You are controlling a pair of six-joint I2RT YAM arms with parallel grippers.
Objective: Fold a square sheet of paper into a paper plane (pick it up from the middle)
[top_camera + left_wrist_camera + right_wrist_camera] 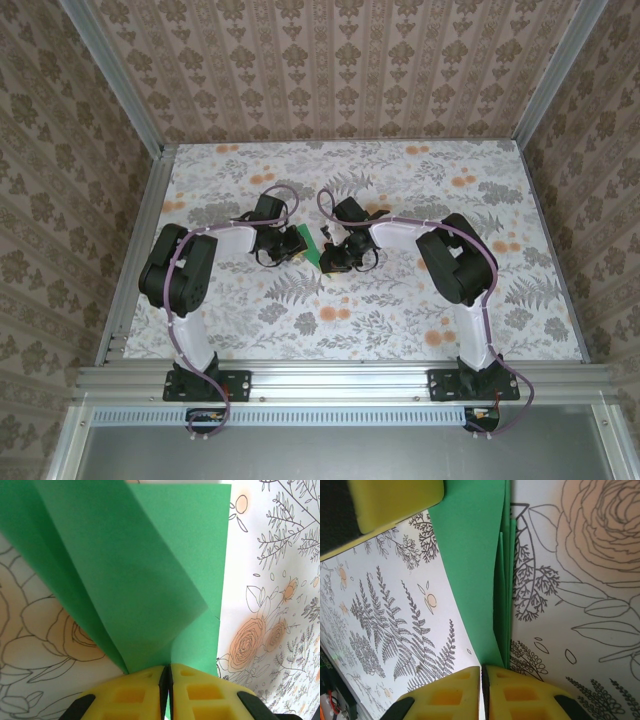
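green square sheet of paper (pixel 311 246) sits in the middle of the floral tabletop (pixel 420 300), caught between the two grippers, so from above you only get a small sliver of it. both arms are bent inward so their wrists meet there, left gripper (pixel 295 245) on the paper's left side, right gripper (pixel 330 252) on its right. on the left wrist cam the yellow fingers (pixel 135 692) are pressed together with the paper's edge clamped in the seam between them. the sheet isn't flat either, it's folded into a few layers that fan out away from the pinch, with one flap leaning off to the left over the flower print. right wrist cam is a bit different: its yellow fingers (pixel 520 695) are nearly closed and just press on the stacked green edges, which run away from it as a narrow strip with several layers showing along the right side. one yellow pad (pixel 395 500) of the left gripper sits in the top left corner there, just beside the paper. can't tell if the paper touches the table or hangs just off it.
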